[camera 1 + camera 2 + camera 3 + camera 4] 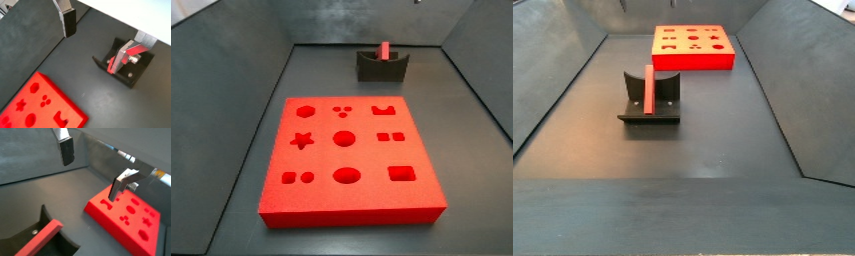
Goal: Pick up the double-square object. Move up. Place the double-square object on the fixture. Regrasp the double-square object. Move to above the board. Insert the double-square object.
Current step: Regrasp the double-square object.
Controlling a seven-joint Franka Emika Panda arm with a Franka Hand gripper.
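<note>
The double-square object (pixel 385 50), a thin red-pink block, stands on edge in the notch of the dark fixture (pixel 382 68) at the far end of the floor. It shows the same way in a side view (pixel 649 90) on the fixture (pixel 651 112). My gripper (pixel 95 40) is open and empty, raised above the floor. In a wrist view one finger overlaps the object (pixel 138 49) and the fixture (pixel 133 76). The red board (pixel 349 160) with its shaped cutouts lies flat and also shows in the wrist views (pixel 40 105) (pixel 130 220). The gripper (pixel 92 168) holds nothing between its fingers.
Grey sloping walls (pixel 553 70) enclose the dark floor on all sides. The fixture stands apart from the board, with bare floor (pixel 700 150) between and around them.
</note>
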